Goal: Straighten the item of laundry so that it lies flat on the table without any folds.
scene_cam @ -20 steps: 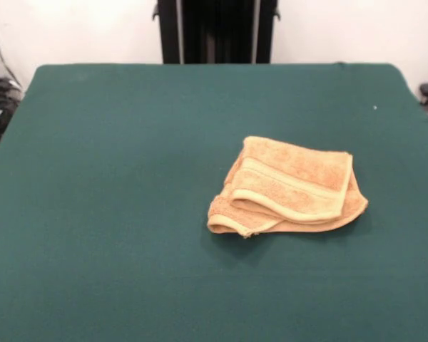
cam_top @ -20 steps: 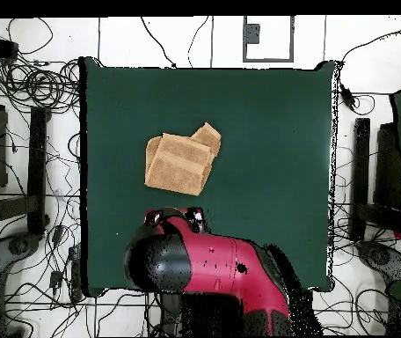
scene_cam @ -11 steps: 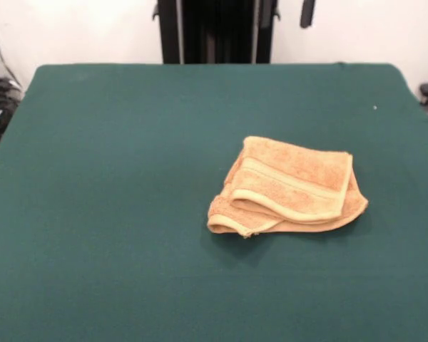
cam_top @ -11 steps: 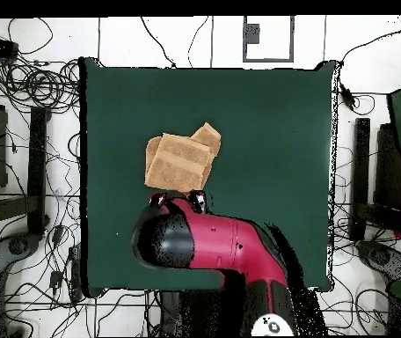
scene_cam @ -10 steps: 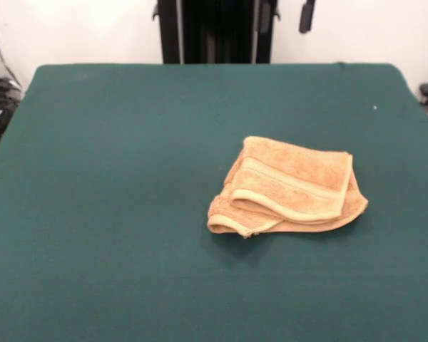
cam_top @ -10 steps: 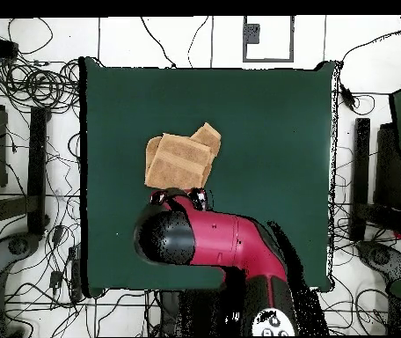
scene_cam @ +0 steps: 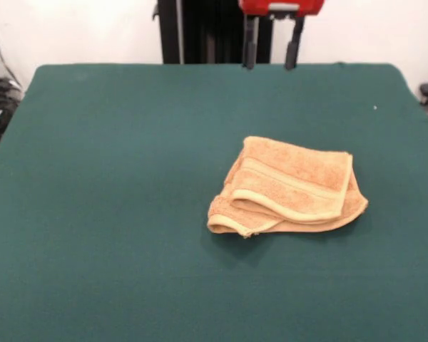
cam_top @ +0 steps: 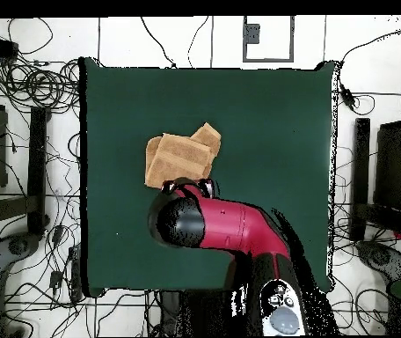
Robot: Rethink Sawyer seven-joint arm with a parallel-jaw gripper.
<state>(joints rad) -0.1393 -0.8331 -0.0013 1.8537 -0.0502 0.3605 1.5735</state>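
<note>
The item of laundry (scene_cam: 289, 187), an orange-tan towel, lies folded over itself in a rumpled bundle right of the middle of the dark green table (scene_cam: 93, 178). A lighter hem band curls along its near-left edge. From overhead the towel (cam_top: 182, 158) sits left of the table's (cam_top: 274, 132) centre. My gripper (scene_cam: 270, 64) hangs open high over the table, its two dark fingers (scene_cam: 249, 50) apart and holding nothing. It is well clear of the towel. In the overhead view the red arm's head (cam_top: 186, 220) borders the towel's lower edge and hides part of the gripper.
A black column (scene_cam: 214, 28) stands behind the table's far edge. A tiny white speck (scene_cam: 374, 107) lies on the cloth at far right. Cables (cam_top: 28, 84) and equipment ring the table on the floor.
The gripper has come down into the front view from the top edge, its red body and both fingers now showing. Overhead, the arm's head has shifted toward the towel. The towel has not moved.
</note>
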